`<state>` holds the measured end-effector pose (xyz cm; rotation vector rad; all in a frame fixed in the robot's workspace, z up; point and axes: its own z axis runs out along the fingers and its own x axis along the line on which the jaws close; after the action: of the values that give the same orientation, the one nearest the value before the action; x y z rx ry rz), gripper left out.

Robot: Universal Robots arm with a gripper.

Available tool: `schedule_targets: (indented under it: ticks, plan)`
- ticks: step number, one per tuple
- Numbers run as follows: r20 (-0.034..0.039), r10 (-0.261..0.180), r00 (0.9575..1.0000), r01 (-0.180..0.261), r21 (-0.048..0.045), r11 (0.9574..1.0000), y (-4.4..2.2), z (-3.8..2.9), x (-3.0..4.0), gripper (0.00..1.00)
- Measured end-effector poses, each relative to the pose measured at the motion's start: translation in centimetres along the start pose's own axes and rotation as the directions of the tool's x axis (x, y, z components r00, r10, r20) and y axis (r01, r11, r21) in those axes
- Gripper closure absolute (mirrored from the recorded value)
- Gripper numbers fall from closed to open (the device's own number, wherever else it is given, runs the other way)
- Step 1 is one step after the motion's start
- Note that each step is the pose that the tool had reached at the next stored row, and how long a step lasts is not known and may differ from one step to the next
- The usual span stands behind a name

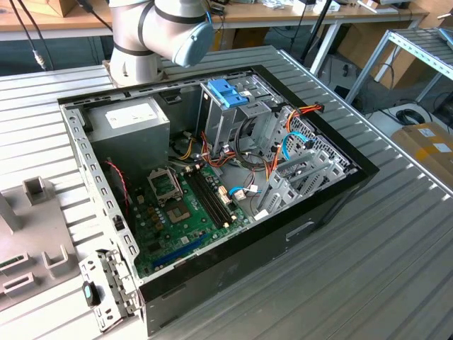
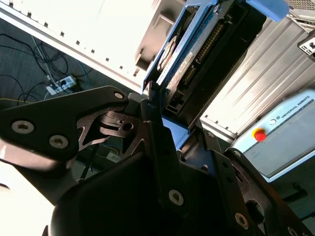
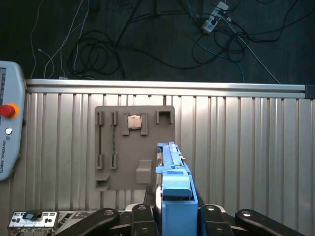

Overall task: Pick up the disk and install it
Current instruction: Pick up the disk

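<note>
On the exterior view's left, a flat grey plastic fixture board [image 1: 28,244] with raised slots lies on the ribbed silver metal counter [image 1: 396,269]. Just beside it, toward the right, a black computer case [image 1: 233,265] lies on its side with its open face up. Behind the case's far left corner stands the pale grey robot arm [image 1: 156,32]. Inside that corner sits a big grey box with a white label [image 1: 131,124]. A green motherboard [image 1: 180,219] covers the case floor. Further right is a tall metal cage topped by a blue plastic handle piece [image 1: 226,92]. Blue, orange and red cables [image 1: 290,142] loop on toward the case's right wall.

In both wrist views the black metal claw [image 3: 175,212] is closed narrow on the flat rectangular grey metal disk [image 3: 171,160], framed by a bright blue plastic carrier rail, with one finger pressed on each broad face. In the first wrist view the disk is seen edge-on, held in the air above the counter. Below it the fixture board carries a small square silver chip [image 3: 134,122]. A white pendant with a red button [image 3: 12,142] rests at the counter's side, and loose cords lie on the dark floor [image 3: 147,39] beyond the counter's edge.
</note>
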<state>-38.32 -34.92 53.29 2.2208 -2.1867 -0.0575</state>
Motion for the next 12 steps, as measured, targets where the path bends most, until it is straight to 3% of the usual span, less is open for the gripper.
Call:
schedule_targets:
  ticks: [12]
  plan:
    - [-0.0002,0.0,1.0,0.0,-0.0001,1.0,-0.61,-0.03,0.01,0.63]
